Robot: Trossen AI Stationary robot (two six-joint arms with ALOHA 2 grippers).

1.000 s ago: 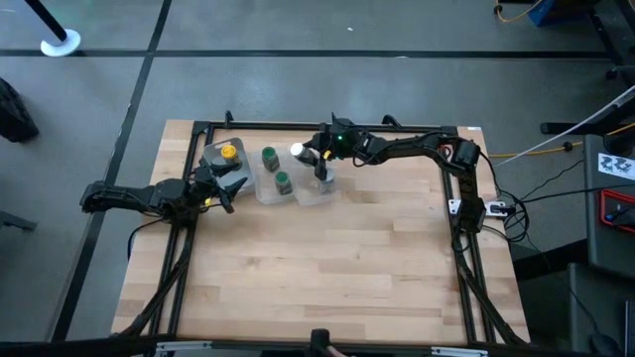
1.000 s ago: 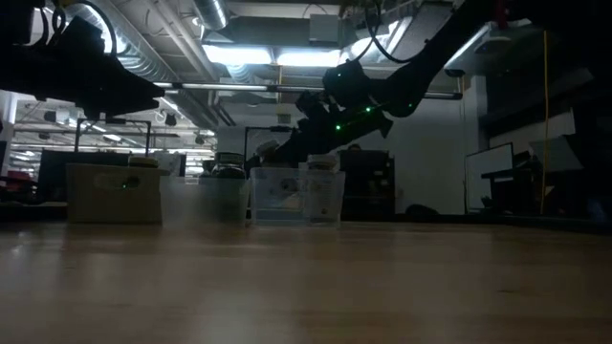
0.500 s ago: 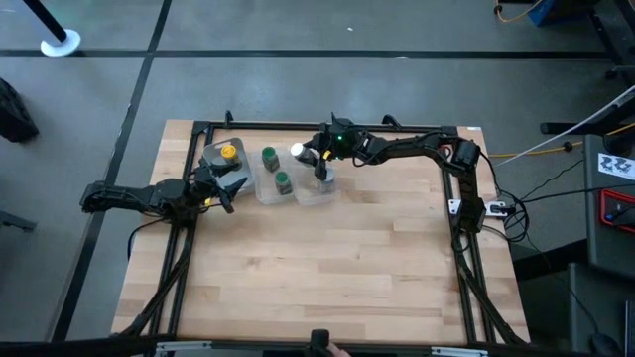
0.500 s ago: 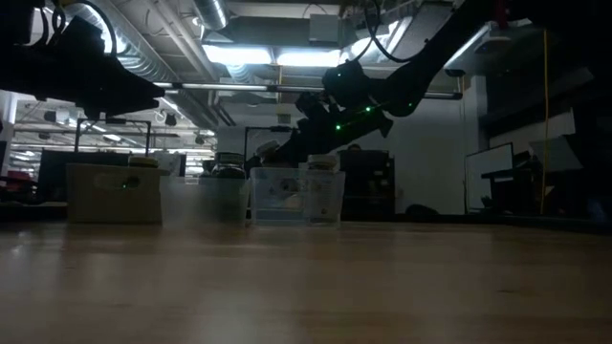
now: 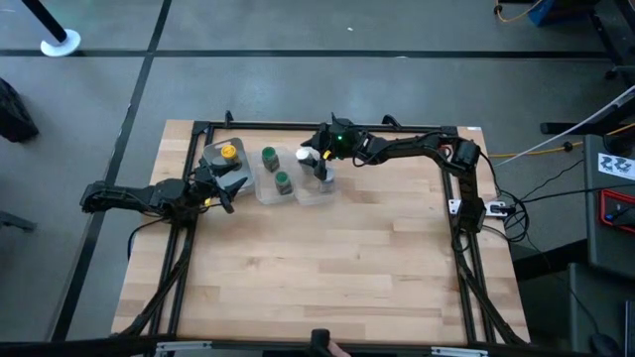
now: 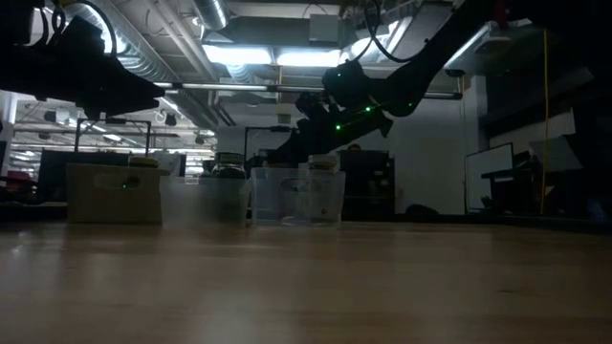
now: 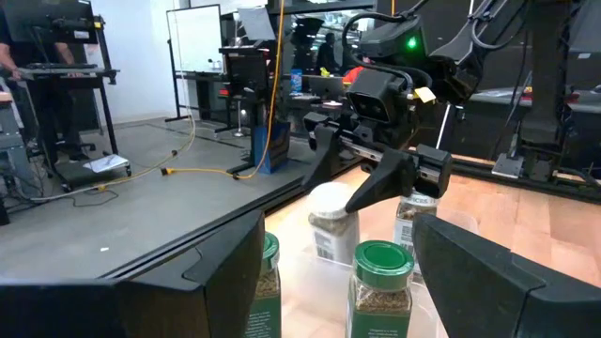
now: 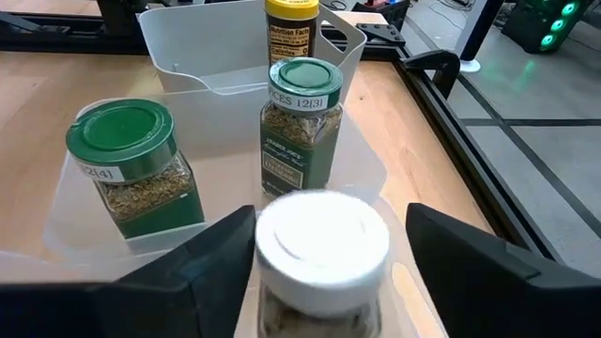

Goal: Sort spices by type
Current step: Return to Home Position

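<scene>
Green-lidded spice jars (image 8: 120, 141), two of them, stood together in the middle clear bin (image 5: 262, 191). A yellow-lidded jar (image 5: 228, 152) sat in the gray bin (image 5: 210, 162), and a white-lidded jar (image 8: 322, 239) rested in the right clear bin (image 5: 316, 196) beside another jar whose lid was hidden. The right gripper (image 5: 315, 164) hung over the white-lidded jar, fingers spread wide on either side and not gripping it. The left gripper (image 5: 230, 182) sat just beside the gray bin, fingers apart and empty. Sorting looked finished, with only the arms' withdrawal left. One green-lidded jar's label read "TRADER JOE'S" and its lid sticker "SPICES"; other writing was too small to read.
</scene>
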